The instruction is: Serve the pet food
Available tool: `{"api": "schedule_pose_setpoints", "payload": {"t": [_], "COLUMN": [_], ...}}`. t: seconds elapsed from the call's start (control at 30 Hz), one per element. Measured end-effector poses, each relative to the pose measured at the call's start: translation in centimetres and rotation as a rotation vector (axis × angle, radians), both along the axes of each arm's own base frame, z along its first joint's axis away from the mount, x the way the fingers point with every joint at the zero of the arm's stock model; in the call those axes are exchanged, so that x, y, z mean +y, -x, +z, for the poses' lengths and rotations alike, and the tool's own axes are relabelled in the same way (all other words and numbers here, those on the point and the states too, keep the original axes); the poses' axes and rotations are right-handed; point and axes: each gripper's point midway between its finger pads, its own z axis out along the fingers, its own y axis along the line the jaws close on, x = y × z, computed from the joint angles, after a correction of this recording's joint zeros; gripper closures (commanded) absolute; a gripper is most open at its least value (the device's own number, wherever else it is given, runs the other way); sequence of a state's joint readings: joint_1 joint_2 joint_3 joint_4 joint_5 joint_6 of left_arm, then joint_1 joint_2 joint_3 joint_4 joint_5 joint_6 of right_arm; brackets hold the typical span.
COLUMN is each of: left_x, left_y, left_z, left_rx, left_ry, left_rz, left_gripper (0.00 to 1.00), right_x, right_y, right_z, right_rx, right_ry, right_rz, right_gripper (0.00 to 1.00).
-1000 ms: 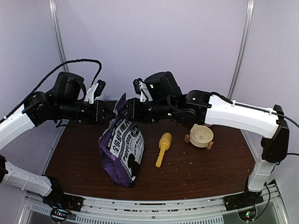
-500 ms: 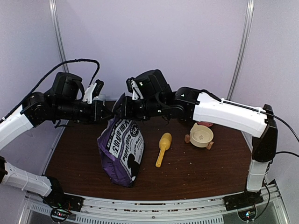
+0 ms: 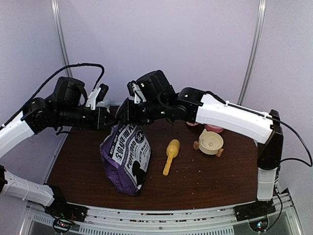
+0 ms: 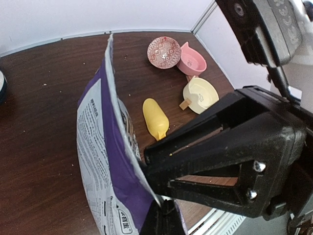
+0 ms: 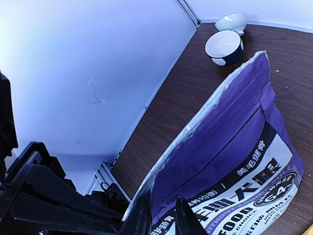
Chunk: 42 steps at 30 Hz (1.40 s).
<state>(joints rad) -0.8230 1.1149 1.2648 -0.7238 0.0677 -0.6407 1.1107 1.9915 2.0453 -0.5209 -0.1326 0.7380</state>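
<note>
From above, I see my left tool [image 3: 110,122] and right tool [image 3: 121,117] meeting atop the purple dog-food bag [image 3: 124,156], which stands on the counter [image 3: 205,171]. Left wrist: the left tool pinches its top edge. Right wrist: the right tool's fingers are still apart. The kibble is hidden from me.

In the top view the purple bag's [image 3: 124,156] top edge is hidden between the left end effector [image 3: 113,121] and right end effector [image 3: 122,117]; whether the right one's fingers press it is unclear. Its inside shows nowhere. The right arm covers most of a pink bowl [image 3: 214,129].
</note>
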Motion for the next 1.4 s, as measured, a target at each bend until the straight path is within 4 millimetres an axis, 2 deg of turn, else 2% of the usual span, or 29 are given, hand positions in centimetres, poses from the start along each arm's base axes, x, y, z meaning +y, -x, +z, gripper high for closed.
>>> {"api": "schedule_pose_setpoints", "payload": {"t": [0.1,0.13,0.5,1.07,1.2,1.4], "left_x": [0.0,0.0,0.4,0.7,1.3,1.7], "left_y": [0.1,0.1,0.0,-0.1,-0.3,-0.4], "left_z": [-0.1,-0.1,-0.6,-0.6,0.2,0.3], "left_rx": [-0.025,-0.034,-0.096,-0.112,-0.142,-0.147], "left_ry": [-0.025,-0.033,-0.115,-0.136,-0.128,-0.134], "left_rz": [-0.028,-0.038,-0.075,-0.055,-0.026,-0.007], "left_gripper": [1.0,1.0,1.0,1.0,1.0,1.0], "right_x": [0.2,0.3,-0.1,-0.5,-1.2,-1.8], "right_y": [0.1,0.2,0.0,-0.1,-0.1,0.0], "right_z": [0.0,-0.1,-0.3,-0.7,-1.9,-3.3], "right_rx": [0.003,0.001,-0.06,-0.109,-0.097,-0.088], "right_ry": [0.001,0.001,0.054,0.106,0.157,0.212], "right_rz": [0.029,0.041,0.021,-0.046,-0.052,-0.052], "right_gripper": [0.98,1.0,1.0,1.0,1.0,1.0]}}
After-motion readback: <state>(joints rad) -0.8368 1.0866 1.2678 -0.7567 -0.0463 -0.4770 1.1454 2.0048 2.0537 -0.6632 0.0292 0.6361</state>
